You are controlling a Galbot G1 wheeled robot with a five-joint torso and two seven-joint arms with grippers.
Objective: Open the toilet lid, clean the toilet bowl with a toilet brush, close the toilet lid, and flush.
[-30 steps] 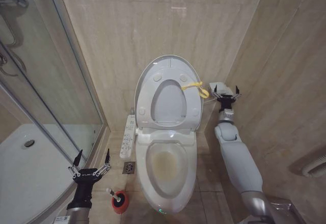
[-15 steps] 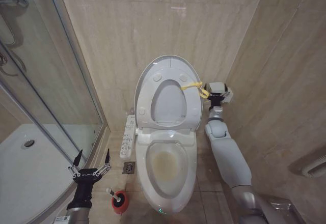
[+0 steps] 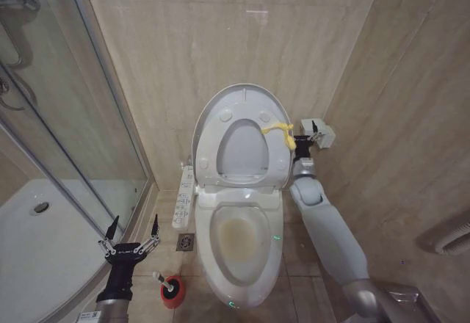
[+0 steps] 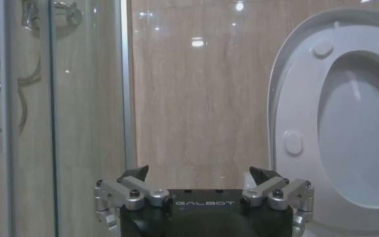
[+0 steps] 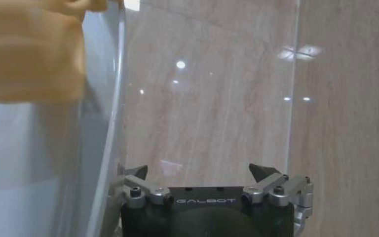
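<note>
The toilet lid stands raised against the back wall with the seat ring up against it. A yellow strap hangs bunched at its right rim. My right gripper is just right of that rim, close to the strap. In the right wrist view it is open, with the lid's edge beside one finger and the strap blurred close by. The stained toilet bowl lies uncovered. The toilet brush stands in its red cup. My left gripper hangs open left of it.
A glass shower screen and white shower tray fill the left side. The white control panel sticks out left of the bowl, above a floor drain. Tiled walls close in behind and on the right.
My right arm has swung left to the lid's right rim. The strap's loop has bunched up and the lid shifted slightly. A green light now glows on the bowl's right side.
</note>
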